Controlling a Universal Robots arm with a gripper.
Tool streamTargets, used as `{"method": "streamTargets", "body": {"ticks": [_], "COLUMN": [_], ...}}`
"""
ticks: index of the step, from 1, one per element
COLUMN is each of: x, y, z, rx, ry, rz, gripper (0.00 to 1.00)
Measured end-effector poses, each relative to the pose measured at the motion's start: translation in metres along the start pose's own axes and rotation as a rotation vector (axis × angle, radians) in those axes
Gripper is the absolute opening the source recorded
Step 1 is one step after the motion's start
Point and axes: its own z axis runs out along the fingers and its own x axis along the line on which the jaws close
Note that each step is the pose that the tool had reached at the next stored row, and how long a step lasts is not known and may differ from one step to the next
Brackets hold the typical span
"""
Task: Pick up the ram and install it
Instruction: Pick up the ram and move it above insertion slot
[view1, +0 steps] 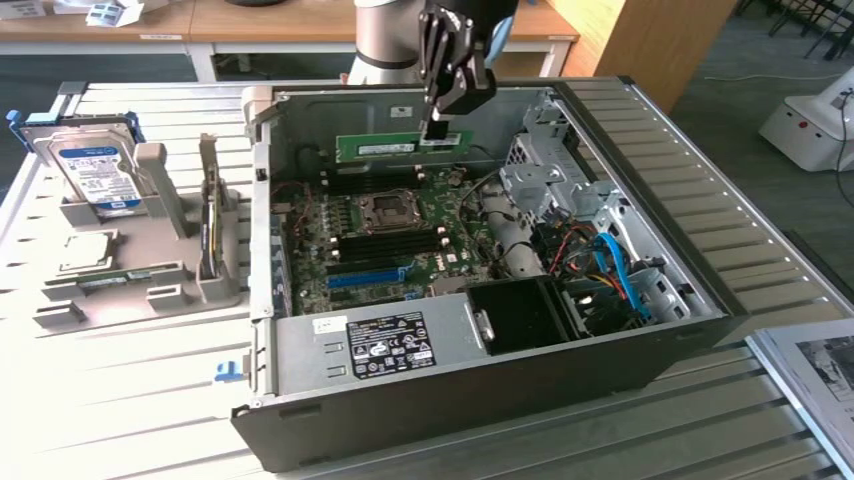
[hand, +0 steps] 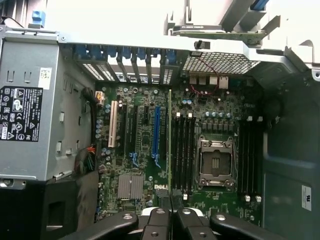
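The ram (view1: 398, 147), a long green stick with a white label, hangs level above the open computer case (view1: 667, 330), over the far end of the motherboard (view1: 387, 250). My gripper (view1: 437, 130) comes down from above and is shut on the stick's right end. In the wrist view the ram (hand: 170, 145) shows edge-on as a thin green line running out from between my fingertips (hand: 171, 216). It lines up beside the black memory slots (hand: 183, 150) next to the processor socket (hand: 216, 162).
A grey holder tray (view1: 160, 290) on the slatted table at the exterior view's left carries a blue-labelled hard drive (view1: 94, 175) and a square silver chip (view1: 83, 250). Inside the case are the power supply (view1: 380, 340), a black fan shroud (view1: 527, 315) and blue cables (view1: 621, 270).
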Motion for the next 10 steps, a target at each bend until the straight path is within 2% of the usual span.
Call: {"method": "streamTargets", "body": {"ticks": [10], "x": [0.0], "y": [-0.0014], "z": [0.0154], "rx": [0.0002], "ry": [0.0001], "rz": [0.0], "gripper": [0.11]}}
